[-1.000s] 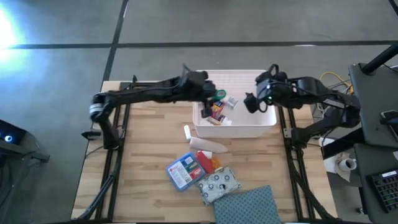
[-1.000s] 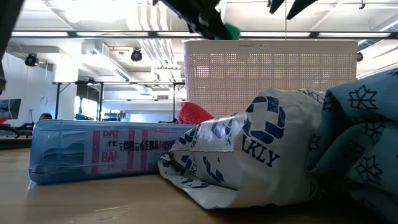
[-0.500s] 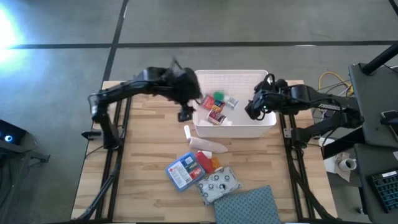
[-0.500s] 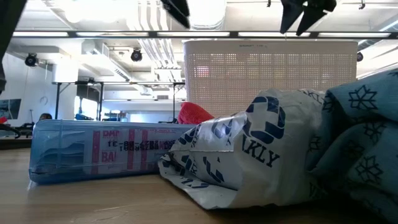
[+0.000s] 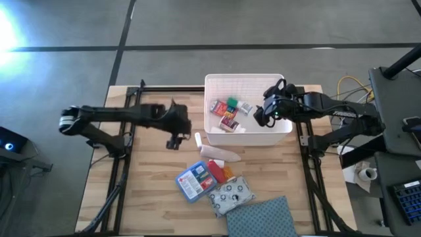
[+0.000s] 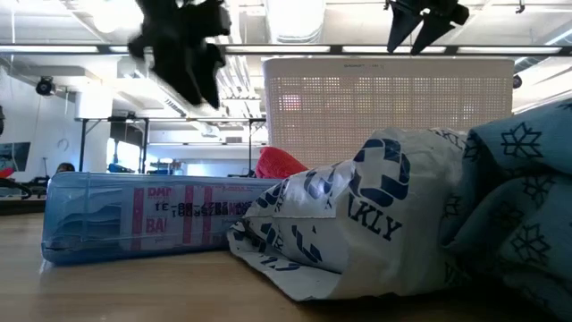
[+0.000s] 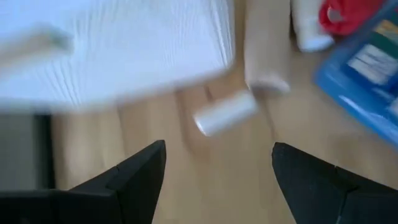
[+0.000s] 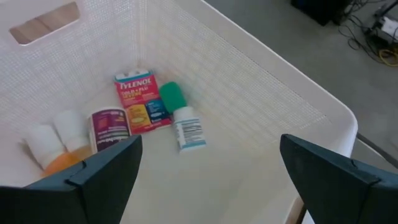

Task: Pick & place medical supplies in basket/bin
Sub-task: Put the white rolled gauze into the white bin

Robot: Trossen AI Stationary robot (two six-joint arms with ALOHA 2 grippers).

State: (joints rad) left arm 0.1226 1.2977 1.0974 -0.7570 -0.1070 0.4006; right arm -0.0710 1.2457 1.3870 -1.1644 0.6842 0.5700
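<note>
The white bin (image 5: 245, 78) stands at the table's far side, and its perforated wall (image 6: 384, 98) faces the low view. In it lie red packs (image 5: 227, 118), a green-capped tube (image 8: 180, 115) and white bottles (image 8: 46, 140). My left gripper (image 5: 173, 141) is open and hovers left of the bin, above a small white bottle (image 7: 224, 115) lying on its side on the wood. My right gripper (image 5: 262, 118) is open over the bin's right part, its fingers (image 8: 93, 171) spread above the supplies. A blue-and-red flat packet (image 5: 193, 182), red and orange packs (image 5: 220, 172) and a white patterned pouch (image 5: 231, 195) lie nearer.
A blue-grey dotted cloth (image 5: 263, 217) lies at the near edge, right of centre. A pale flat pouch (image 5: 220, 153) rests just in front of the bin. Bare wood spreads over the table's left half (image 5: 141, 178). Black frame rails run along both table sides.
My left gripper let go of the green-capped tube, which now lies in the bin. It then swung out of the bin toward the table's left and near side, coming lower beside the small white bottle. My right gripper stayed over the bin's right part.
</note>
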